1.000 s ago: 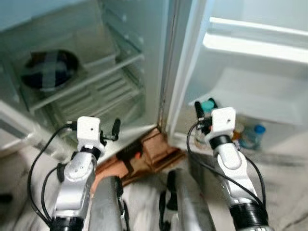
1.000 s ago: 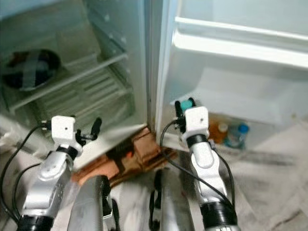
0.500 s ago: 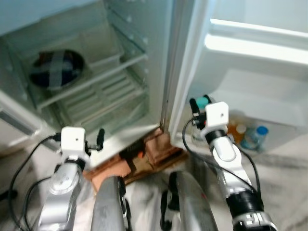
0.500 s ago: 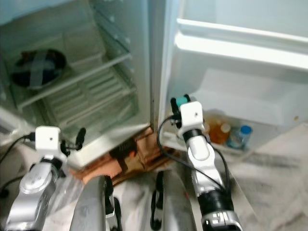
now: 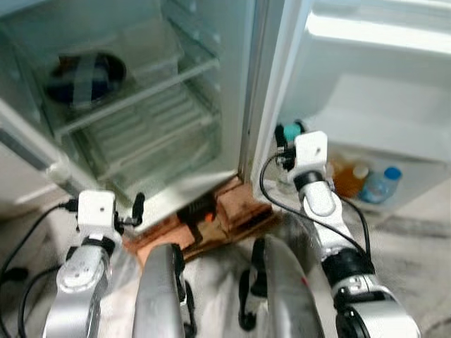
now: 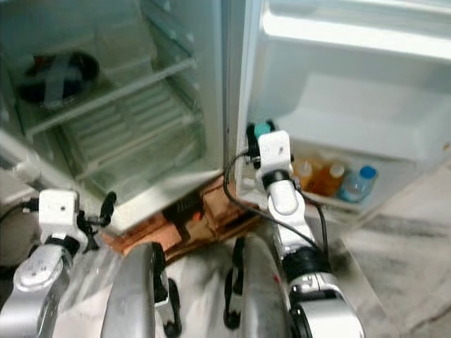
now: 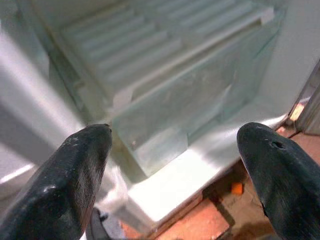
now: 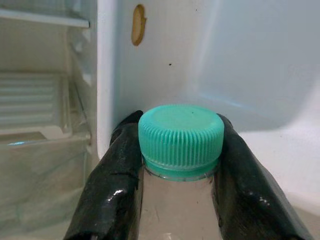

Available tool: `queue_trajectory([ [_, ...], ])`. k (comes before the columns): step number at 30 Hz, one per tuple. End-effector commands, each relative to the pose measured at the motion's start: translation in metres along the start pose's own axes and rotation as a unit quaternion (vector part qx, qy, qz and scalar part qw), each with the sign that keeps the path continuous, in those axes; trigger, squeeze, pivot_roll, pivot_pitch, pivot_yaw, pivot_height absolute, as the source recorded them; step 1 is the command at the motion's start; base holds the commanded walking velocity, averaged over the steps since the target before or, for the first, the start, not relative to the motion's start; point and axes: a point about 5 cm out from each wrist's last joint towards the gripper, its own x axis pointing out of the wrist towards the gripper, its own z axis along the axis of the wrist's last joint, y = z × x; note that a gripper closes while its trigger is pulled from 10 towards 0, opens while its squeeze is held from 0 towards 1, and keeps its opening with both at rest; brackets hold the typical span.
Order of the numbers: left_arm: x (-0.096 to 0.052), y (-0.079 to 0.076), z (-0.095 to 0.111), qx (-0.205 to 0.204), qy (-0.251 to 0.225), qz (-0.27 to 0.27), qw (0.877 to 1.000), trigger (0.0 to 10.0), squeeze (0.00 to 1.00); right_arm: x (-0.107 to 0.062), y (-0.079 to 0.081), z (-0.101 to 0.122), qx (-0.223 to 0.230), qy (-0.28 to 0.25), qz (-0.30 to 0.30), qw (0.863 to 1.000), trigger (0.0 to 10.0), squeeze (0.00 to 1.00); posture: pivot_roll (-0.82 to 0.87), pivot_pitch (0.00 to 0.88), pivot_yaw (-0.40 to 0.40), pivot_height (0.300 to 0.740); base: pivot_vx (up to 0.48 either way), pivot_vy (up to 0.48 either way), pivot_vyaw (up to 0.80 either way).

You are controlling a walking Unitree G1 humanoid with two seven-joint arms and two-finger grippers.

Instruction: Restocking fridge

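At the fridge door's lowest shelf (image 5: 394, 211), a clear bottle with a teal cap (image 8: 181, 134) sits pinched between the right gripper (image 5: 287, 134)'s two black fingers (image 8: 112, 185), which close on its neck just under the cap. That arm reaches up and forward, wrist near the inner edge of the door, beside the orange bottles (image 6: 318, 177) and a blue-capped bottle (image 5: 382, 184) already standing on the shelf. Lower on the robot's left, the left gripper (image 7: 175, 150) hovers with fingers spread wide and nothing between them, pointing at the clear crisper drawer (image 7: 170, 107) in the open fridge (image 5: 141, 105). A dark round dish (image 5: 84, 70) rests on an upper shelf.
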Motion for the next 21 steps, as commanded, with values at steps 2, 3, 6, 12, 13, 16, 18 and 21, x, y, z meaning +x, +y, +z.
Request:
queue_trajectory([
  [2, -0.003, 0.005, 0.005, 0.006, -0.001, 0.002, 1.000, 10.0, 0.00, -0.007, 0.003, -0.017, -0.004, 0.038, 0.002, 0.999, 10.0, 0.00, 0.16, 0.265, 0.026, 0.559, 0.000, 0.000, 0.00],
  [3, -0.003, 0.005, 0.006, 0.007, -0.001, 0.004, 1.000, 10.0, 0.00, -0.006, 0.003, -0.016, -0.009, 0.033, 0.004, 0.999, 10.0, 0.00, 0.17, 0.269, 0.027, 0.559, 0.000, 0.000, 0.00],
  [6, -0.004, 0.006, 0.008, 0.008, -0.004, 0.004, 1.000, 10.0, 0.00, -0.002, 0.005, -0.012, -0.020, 0.021, 0.005, 1.000, 10.0, 0.00, 0.17, 0.275, 0.030, 0.559, 0.000, 0.000, 0.00],
  [12, -0.009, 0.004, 0.012, 0.008, -0.005, -0.003, 1.000, 10.0, 0.00, 0.012, 0.003, -0.001, -0.075, -0.009, -0.001, 0.997, 10.0, 0.00, 0.19, 0.318, 0.046, 0.559, 0.000, 0.000, 0.00],
  [13, -0.012, 0.004, 0.014, 0.007, -0.006, -0.004, 1.000, 10.0, 0.00, 0.015, 0.001, 0.003, -0.086, -0.019, -0.007, 0.996, 10.0, 0.00, 0.20, 0.328, 0.049, 0.559, 0.000, 0.000, 0.00],
  [16, -0.018, 0.006, 0.015, 0.009, -0.004, -0.005, 1.000, 10.0, 0.00, 0.021, 0.002, 0.008, -0.109, -0.031, -0.015, 0.993, 10.0, 0.00, 0.21, 0.350, 0.057, 0.559, 0.000, 0.000, 0.00],
  [18, -0.020, 0.006, 0.015, 0.010, -0.002, -0.005, 1.000, 10.0, 0.00, 0.022, 0.003, 0.008, -0.118, -0.032, -0.015, 0.992, 10.0, 0.00, 0.22, 0.354, 0.059, 0.559, 0.000, 0.000, 0.00],
  [21, -0.025, 0.008, 0.015, 0.013, 0.005, -0.007, 1.000, 10.0, 0.00, 0.022, 0.006, 0.001, -0.105, -0.008, -0.017, 0.994, 10.0, 0.00, 0.24, 0.372, 0.064, 0.559, 0.000, 0.000, 0.00],
])
